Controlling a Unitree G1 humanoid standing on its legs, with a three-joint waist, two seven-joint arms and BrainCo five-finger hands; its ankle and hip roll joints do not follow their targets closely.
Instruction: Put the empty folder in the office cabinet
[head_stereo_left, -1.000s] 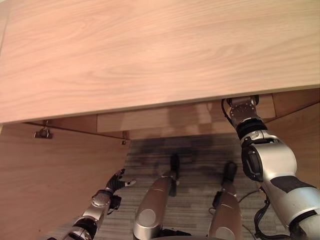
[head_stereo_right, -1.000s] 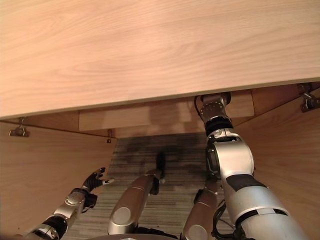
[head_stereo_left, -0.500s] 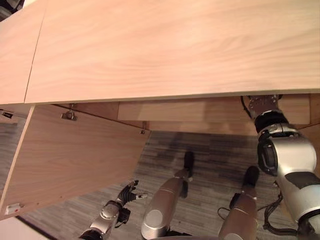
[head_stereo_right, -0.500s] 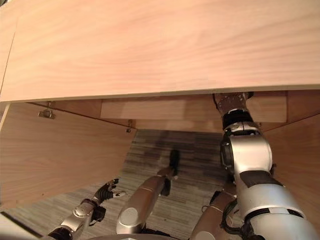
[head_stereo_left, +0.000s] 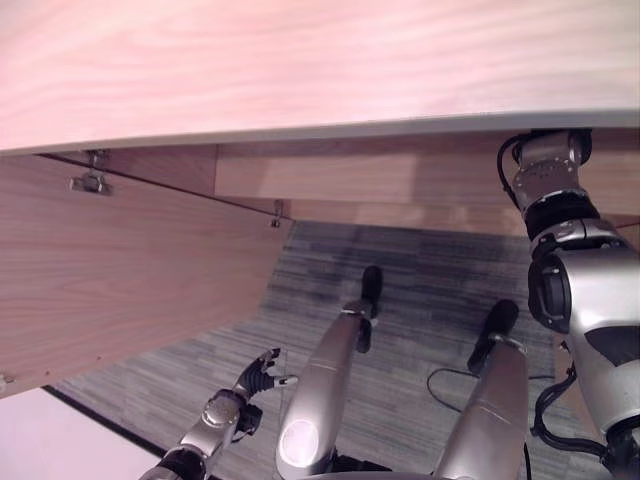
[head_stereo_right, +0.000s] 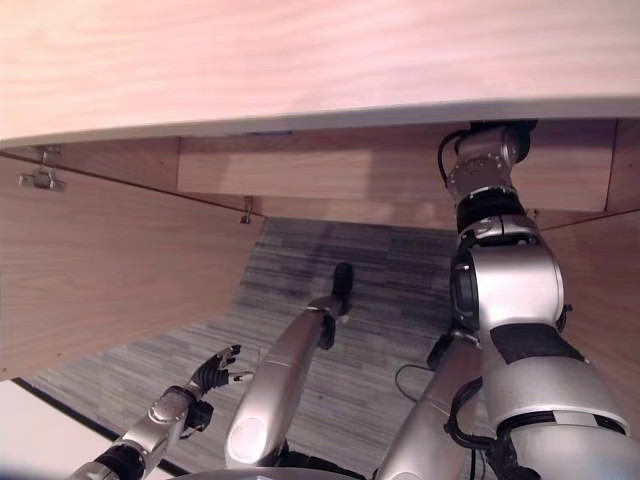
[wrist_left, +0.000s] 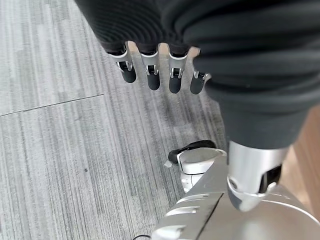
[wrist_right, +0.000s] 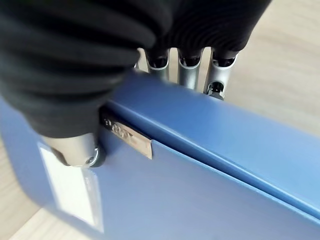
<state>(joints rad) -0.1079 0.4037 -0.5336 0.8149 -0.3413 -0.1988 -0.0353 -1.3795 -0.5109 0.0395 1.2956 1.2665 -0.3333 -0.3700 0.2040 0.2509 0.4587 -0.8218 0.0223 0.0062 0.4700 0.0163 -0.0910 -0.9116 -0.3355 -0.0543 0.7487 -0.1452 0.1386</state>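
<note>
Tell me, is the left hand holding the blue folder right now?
No, the left hand hangs open over the grey floor with nothing in it; the blue folder is gripped by the right hand.

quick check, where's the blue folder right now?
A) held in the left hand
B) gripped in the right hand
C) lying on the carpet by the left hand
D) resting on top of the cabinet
B: in the right wrist view the right hand has its fingers and thumb clamped on the blue folder; the left hand hangs over grey carpet with straight fingers, holding nothing.
</note>
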